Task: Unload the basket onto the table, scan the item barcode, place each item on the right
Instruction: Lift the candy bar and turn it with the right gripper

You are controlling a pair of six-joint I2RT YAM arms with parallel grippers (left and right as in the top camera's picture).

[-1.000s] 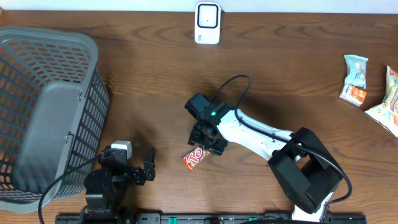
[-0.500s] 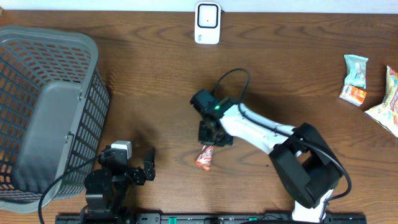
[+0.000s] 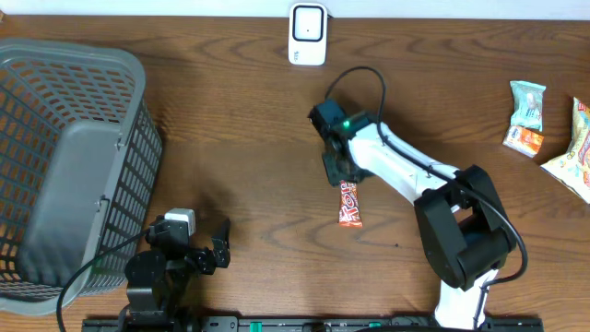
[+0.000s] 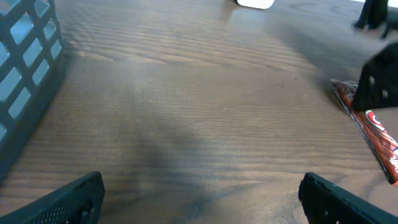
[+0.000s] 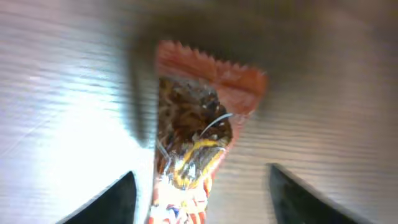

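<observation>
The step in hand looks like the pick-up: the candy bar [image 3: 348, 204] has to be gripped before its barcode can go anywhere near the scanner [image 3: 307, 34].

The right end effector [image 3: 336, 172] hangs low over the upper end of the bar, which is moving across the bench [image 3: 230, 120] and stretches away from it toward the robot's side. In the right wrist view the fingers [image 5: 115, 199] stand apart with the wrapper's crimped end between them. The wrapper is close to one finger, with bare wood showing before the other, so nothing is clamped. The left end effector [image 3: 221, 249] rests well off to the side, its jaws spread wide on nothing.

The scanner sits well beyond the right end effector, at the far edge of the bench. No barcode can be made out on the wrapper from here.

The next move calls for closing squarely on the thin, slippery wrapper end. The bar then has to be lifted and carried out to the scanner, and turned until the printed code faces it.
</observation>
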